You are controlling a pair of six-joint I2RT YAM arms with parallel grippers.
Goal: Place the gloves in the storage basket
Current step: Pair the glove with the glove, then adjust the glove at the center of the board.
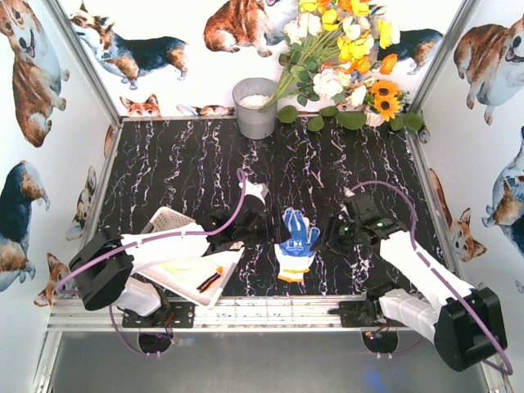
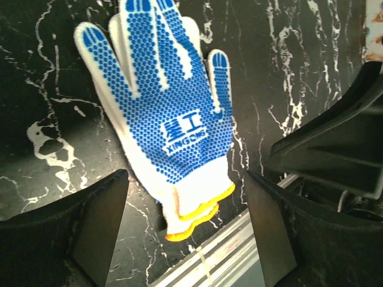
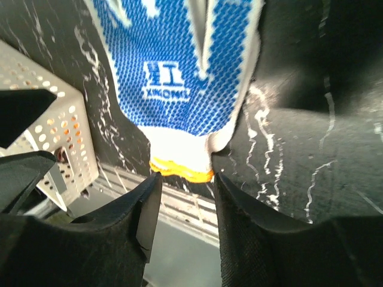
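My left fingers [image 2: 102, 230] are spread wide and my right fingers [image 3: 128, 239] parted, both empty, either side of the pair of blue gloves [image 1: 296, 244] lying flat on the tabletop [image 1: 180, 164]. The basket [image 1: 168, 219] on my left holds a pale glove [image 1: 187, 268].

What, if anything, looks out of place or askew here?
The basket sits skewed at the near left, one corner appearing to reach over the front rail. A pair of blue-dotted gloves lies flat on the table outside it, cuffs close to the near edge. Nothing looks spilled or damaged.
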